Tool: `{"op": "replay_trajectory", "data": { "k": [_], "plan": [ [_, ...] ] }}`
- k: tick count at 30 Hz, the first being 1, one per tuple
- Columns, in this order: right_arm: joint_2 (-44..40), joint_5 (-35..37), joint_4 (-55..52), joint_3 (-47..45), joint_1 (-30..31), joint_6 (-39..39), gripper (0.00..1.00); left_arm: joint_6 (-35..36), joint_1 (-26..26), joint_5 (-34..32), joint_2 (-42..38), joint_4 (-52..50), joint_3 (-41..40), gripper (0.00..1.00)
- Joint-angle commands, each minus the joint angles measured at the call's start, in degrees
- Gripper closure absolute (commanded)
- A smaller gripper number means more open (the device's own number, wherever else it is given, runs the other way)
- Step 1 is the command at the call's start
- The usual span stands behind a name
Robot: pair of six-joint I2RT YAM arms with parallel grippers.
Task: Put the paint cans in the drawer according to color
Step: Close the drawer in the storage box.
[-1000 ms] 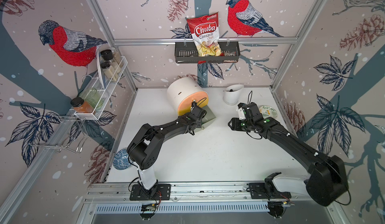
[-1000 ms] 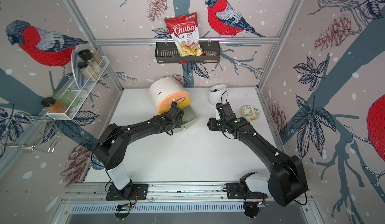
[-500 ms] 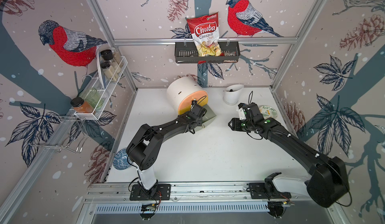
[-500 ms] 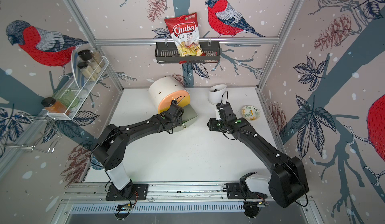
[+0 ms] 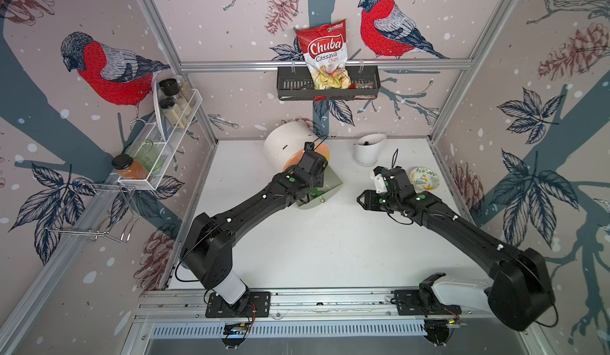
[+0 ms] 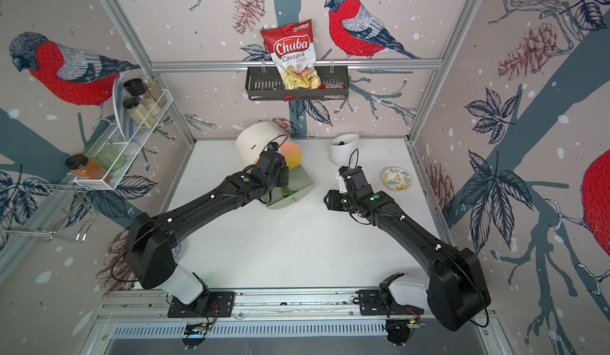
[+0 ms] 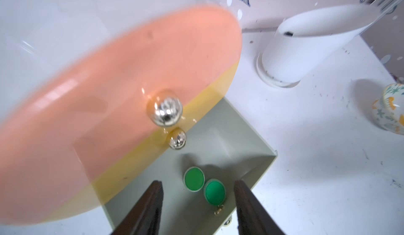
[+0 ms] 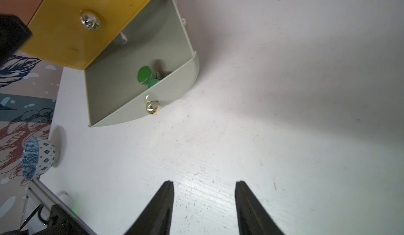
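Bullfinch wallpaper (image 5: 109, 69) closes in the white surface (image 5: 330, 244), where the little arched chest (image 5: 284, 138) has its grey-green drawer (image 7: 240, 135) pulled out. The left hand (image 7: 197, 182) has just parted its fingers above that drawer and pinches nothing. Two green-lidded paint cans (image 7: 194, 178) sit upright inside, touching, near the front wall, so I'd say the green pair is delivered. The peach front (image 7: 109, 91) and yellow front (image 8: 87, 15) are shut, their contents hidden. No orange or white cans show outside. The right hand (image 8: 204, 182) hovers over bare surface, spread and empty.
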Motion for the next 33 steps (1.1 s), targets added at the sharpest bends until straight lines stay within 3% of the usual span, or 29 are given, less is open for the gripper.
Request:
{"op": "replay_trajectory", "data": {
  "k": [1,4,9,12,18,23,33],
  "plan": [
    [0.17,-4.49,10.71,-2.76,1.39,2.57,0.48,5.76,0.41,-1.4,-1.93,-1.85,3.68,0.35],
    [1.09,-5.58,17.66,-5.22,3.27,4.37,0.47,10.34,3.23,0.59,-1.8,-2.79,8.51,0.24],
    [3.92,-4.16,25.01,-7.06,6.83,5.84,0.46,15.3,14.68,15.49,1.62,-5.47,17.04,0.13],
    [6.06,-3.24,27.2,-6.71,9.03,5.79,0.46,18.75,19.54,20.84,4.03,-5.67,21.13,0.04],
    [8.75,-1.96,29.35,-5.88,11.74,5.47,0.46,21.37,29.1,34.88,10.81,-6.11,28.92,0.04],
    [10.92,-1.65,29.8,-5.21,12.22,5.55,0.46,25.98,32.19,39.34,13.71,-3.11,29.84,0.04],
    [16.68,-1.19,30.98,-2.32,13.15,5.62,0.51,28.24,33.86,45.2,23.23,-10.24,40.9,0.04]
  ]
}}
